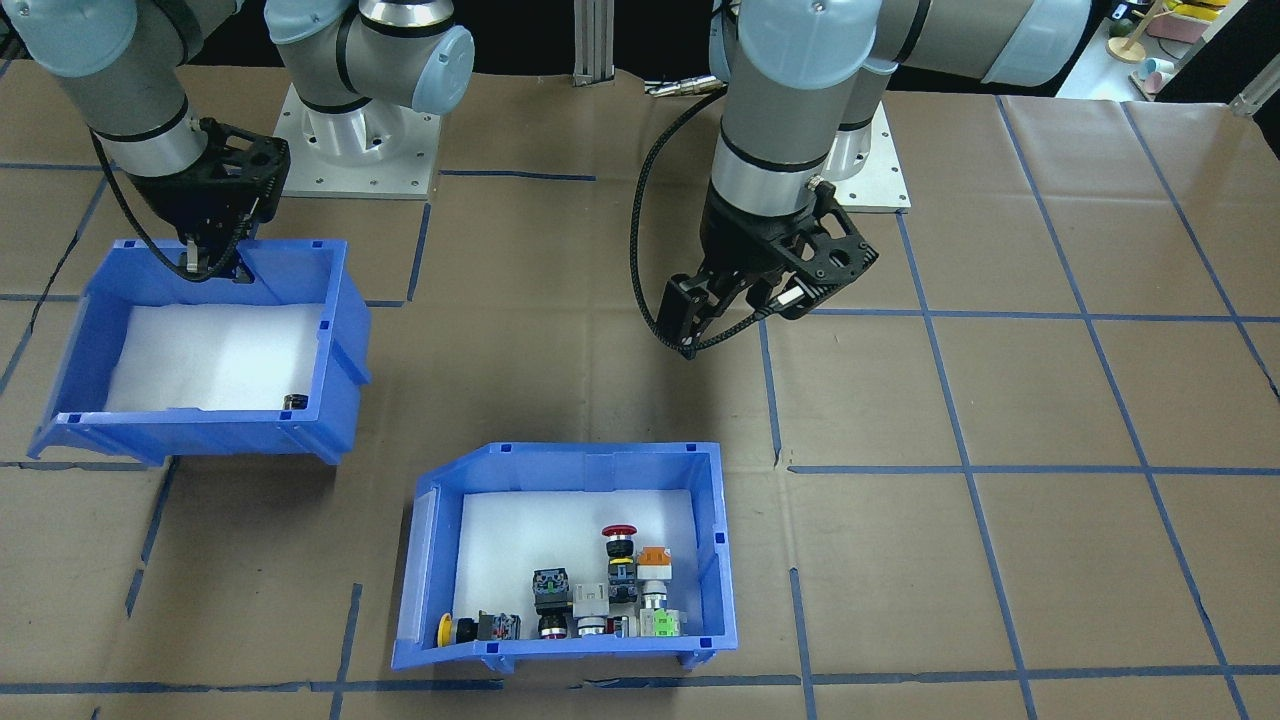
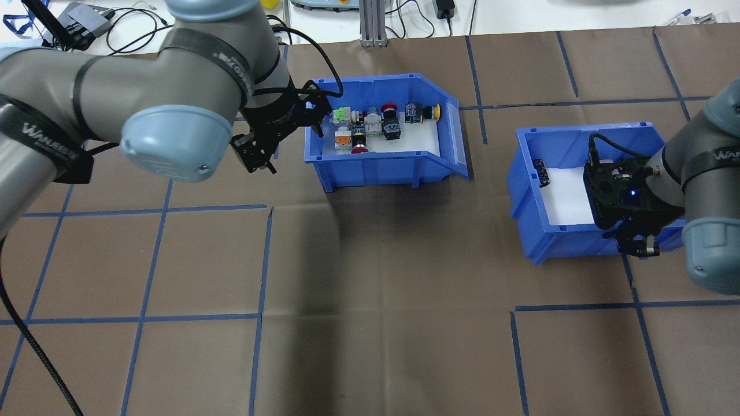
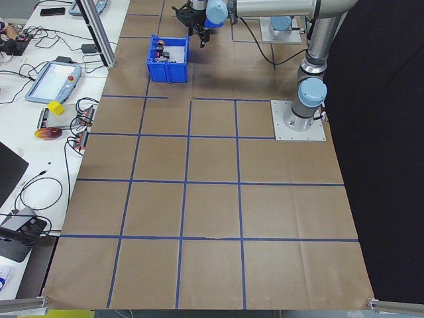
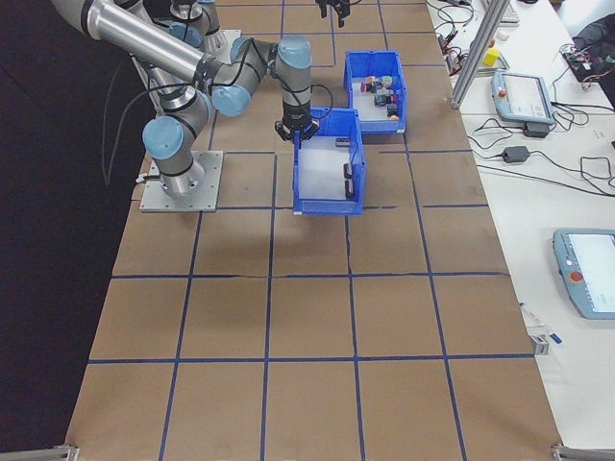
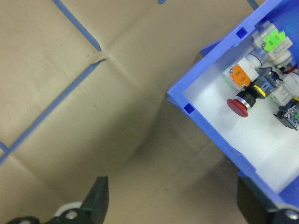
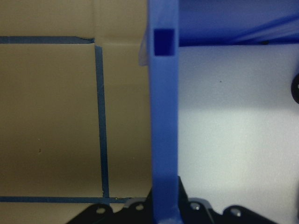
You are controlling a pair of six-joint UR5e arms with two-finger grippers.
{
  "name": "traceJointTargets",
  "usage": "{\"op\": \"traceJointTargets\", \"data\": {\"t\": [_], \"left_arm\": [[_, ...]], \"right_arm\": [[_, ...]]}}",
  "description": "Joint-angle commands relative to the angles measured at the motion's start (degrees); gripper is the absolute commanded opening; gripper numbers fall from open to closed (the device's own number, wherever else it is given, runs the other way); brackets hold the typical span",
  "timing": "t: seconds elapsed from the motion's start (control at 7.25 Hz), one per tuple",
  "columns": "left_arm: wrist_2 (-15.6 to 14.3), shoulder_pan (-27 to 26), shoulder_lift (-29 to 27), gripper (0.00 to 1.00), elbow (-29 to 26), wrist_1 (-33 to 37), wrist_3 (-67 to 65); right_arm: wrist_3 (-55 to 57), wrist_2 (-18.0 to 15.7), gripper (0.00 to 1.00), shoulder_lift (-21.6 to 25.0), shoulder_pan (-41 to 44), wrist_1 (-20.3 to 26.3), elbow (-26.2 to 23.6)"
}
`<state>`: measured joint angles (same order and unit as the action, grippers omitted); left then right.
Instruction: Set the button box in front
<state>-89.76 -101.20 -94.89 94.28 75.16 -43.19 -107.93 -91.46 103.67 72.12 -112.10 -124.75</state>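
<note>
Button box (image 2: 370, 164) just beside open, empty left pincer (image 2: 263, 153), right pincer (image 1: 213, 262) clamping other bin's (image 1: 340, 330) wall

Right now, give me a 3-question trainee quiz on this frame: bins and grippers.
1. True or false: the left gripper is clamped on the button box.
2. Which gripper is shut on the wall of the other blue bin? A) left B) right C) neither
3. Fill in: the mushroom-headed button in the button box is ____.

Key: 1 false, it hangs open beside the box, touching nothing. 2 B, the right gripper straddles that bin's wall. 3 red.
</note>
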Motion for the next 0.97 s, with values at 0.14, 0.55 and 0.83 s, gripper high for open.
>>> {"op": "traceJointTargets", "data": {"t": [0.14,0.55,0.83], "left_arm": [[0.11,6.70,8.21,0.99,0.64,6.80,31.55],[-0.33,10.22,11.39,1.00,-0.40,21.22,41.42],[0.28,10.76,11.92,1.00,0.55,20.81,41.26]], "right_arm": [[0.78,0.40,0.09,4.95,1.08,0.12,-6.11],[14.36,0.49,0.09,5.23,11.59,2.50,-6.47],[24.56,0.31,0.10,5.05,22.74,0.84,-6.30]]}}
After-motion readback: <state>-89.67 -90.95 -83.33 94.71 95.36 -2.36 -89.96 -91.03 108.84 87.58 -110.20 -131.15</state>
